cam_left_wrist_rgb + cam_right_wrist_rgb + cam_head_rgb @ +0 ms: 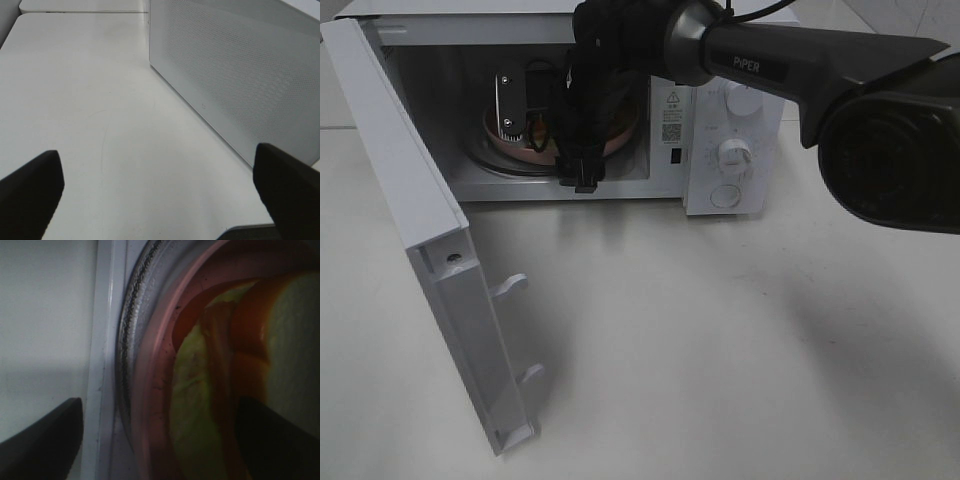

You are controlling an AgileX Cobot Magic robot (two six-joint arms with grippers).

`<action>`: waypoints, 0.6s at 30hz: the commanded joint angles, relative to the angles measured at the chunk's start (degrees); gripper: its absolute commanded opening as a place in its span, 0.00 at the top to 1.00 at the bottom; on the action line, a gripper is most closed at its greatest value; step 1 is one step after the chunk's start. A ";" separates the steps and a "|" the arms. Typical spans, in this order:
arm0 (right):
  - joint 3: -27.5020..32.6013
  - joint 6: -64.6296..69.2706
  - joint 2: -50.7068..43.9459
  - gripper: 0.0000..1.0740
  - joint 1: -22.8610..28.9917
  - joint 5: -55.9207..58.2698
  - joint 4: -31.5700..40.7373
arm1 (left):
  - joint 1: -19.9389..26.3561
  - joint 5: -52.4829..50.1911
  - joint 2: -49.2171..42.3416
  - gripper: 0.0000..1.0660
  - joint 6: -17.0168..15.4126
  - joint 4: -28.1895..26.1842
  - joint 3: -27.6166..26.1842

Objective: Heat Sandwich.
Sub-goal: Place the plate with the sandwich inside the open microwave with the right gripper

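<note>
Sandwich [260, 340] on pink plate [150, 405], plate on glass turntable [127, 340] inside open microwave [735, 110] — my right gripper [160, 440] spread astride plate rim, gripping nothing; left gripper [157, 195] spread wide over table [100, 100].

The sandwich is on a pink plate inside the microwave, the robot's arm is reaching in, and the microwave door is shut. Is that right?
Almost. The microwave door is not shut: the exterior high view shows it swung wide open to the left. The rest holds: the sandwich lies on the pink plate inside the microwave, and the right arm reaches in.
</note>
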 commanded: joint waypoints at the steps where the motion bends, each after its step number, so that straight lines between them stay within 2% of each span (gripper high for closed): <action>1: 2.86 0.46 -1.78 0.25 0.00 -2.58 0.52 | -0.29 -0.23 -1.09 0.08 -0.40 -0.06 0.11; 18: 4.07 2.23 -2.29 0.27 -0.06 -3.67 0.06 | -0.29 -0.23 -1.09 0.08 -0.40 -0.06 0.11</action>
